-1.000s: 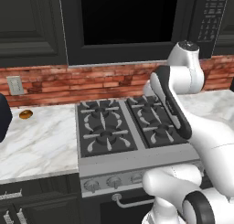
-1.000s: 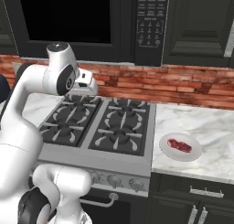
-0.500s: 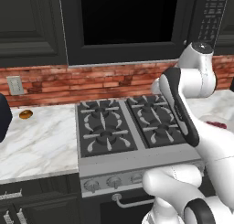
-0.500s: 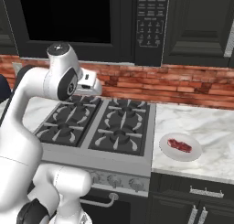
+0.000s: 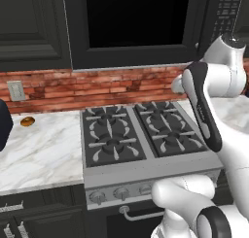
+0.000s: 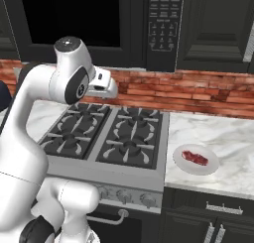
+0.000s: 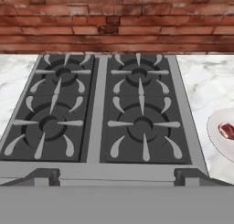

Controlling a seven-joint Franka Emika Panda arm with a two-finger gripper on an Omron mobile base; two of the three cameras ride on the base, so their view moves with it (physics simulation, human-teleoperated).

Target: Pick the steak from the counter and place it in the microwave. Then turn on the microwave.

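- One steak (image 6: 195,157) for you to note: it lies on a small white plate (image 6: 209,166) at the lower right of the right base view, on the counter (image 6: 223,138) just beside the right edge of the stovetop (image 6: 114,140).
- In the hand view you see the same steak (image 7: 227,130) cut off by the right edge of the frame, on its plate (image 7: 218,137), with the counter (image 7: 201,81) around it.
- The gripper (image 7: 117,176) shows as two dark finger tips (image 7: 43,176) low in the hand view, one near the lower left and one near the lower right. They stand wide apart, with nothing between them.
- Look past the tips and you see the stovetop (image 7: 100,113) across the middle of the frame, four burner grates, and a red brick wall (image 7: 114,22) along the top.
- The microwave (image 6: 99,24) sits at the top of the right base view, above the stovetop; its door is closed and its keypad (image 6: 163,21) is at top centre.
- In the left base view the microwave (image 5: 131,28) takes the upper centre and the stovetop (image 5: 141,135) the centre.
- You find a small orange-brown item (image 5: 27,121) at the left of that view on the counter (image 5: 44,149), close to the brick wall, below a wall outlet (image 5: 16,90).
- The arm (image 5: 214,86) stands at the right of the left base view, and the arm (image 6: 64,83) at the left of the right base view, above the stovetop, well apart from the steak.
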